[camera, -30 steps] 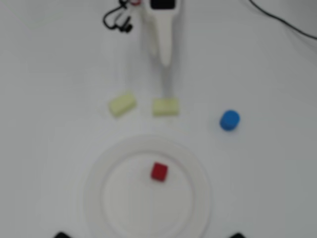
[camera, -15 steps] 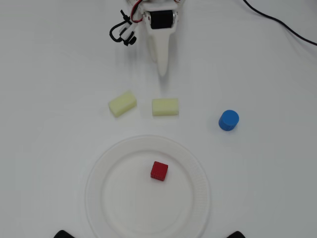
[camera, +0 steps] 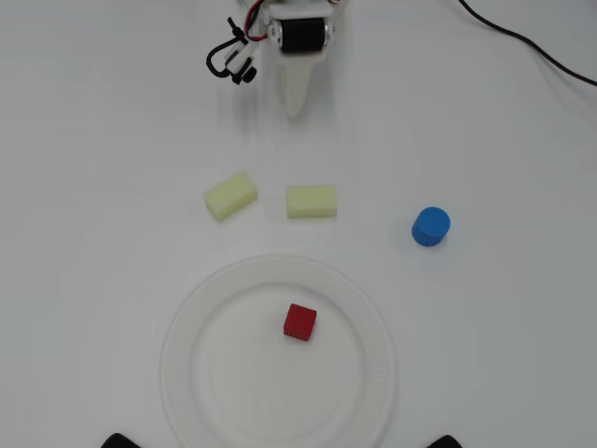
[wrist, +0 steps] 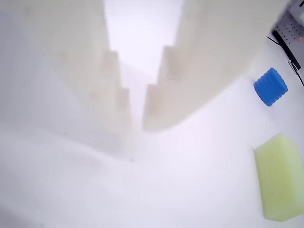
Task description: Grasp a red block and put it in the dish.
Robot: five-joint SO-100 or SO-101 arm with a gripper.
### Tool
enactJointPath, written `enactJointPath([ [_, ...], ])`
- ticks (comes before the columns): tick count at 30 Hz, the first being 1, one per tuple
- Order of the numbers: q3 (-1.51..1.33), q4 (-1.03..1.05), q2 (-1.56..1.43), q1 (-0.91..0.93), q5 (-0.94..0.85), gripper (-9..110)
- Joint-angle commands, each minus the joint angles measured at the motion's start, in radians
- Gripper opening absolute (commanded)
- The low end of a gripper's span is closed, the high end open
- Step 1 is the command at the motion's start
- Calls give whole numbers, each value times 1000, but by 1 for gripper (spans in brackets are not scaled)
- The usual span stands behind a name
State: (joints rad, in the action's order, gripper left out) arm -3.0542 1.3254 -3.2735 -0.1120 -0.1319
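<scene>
Red block [camera: 299,321] sits inside the dish [camera: 207,308], a little right of the plate's centre in the overhead view, resting flat on the white paper and clear of the ribbed rim. Judging by that, the placing is done; nothing of the task seems left but for the arm to rest.

At the far edge of the overhead view the gripper [camera: 297,105] is well apart from the plate, its pale tip pointing toward the near side. In the wrist view the gripper [wrist: 135,126] holds nothing: its two white fingers stand nearly together, with only a narrow gap at the tips.

Two pale yellow blocks [camera: 230,195] [camera: 312,201] lie between gripper and dish, untouched. A blue cylinder [camera: 431,227] stands off to the right, beyond the plate's rim.
</scene>
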Motion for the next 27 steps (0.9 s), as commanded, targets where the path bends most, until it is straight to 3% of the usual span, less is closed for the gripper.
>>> enactJointPath([
  [1,-63,40,-178,-6,3,0],
  [27,-115,41,-178,-8,15,0],
])
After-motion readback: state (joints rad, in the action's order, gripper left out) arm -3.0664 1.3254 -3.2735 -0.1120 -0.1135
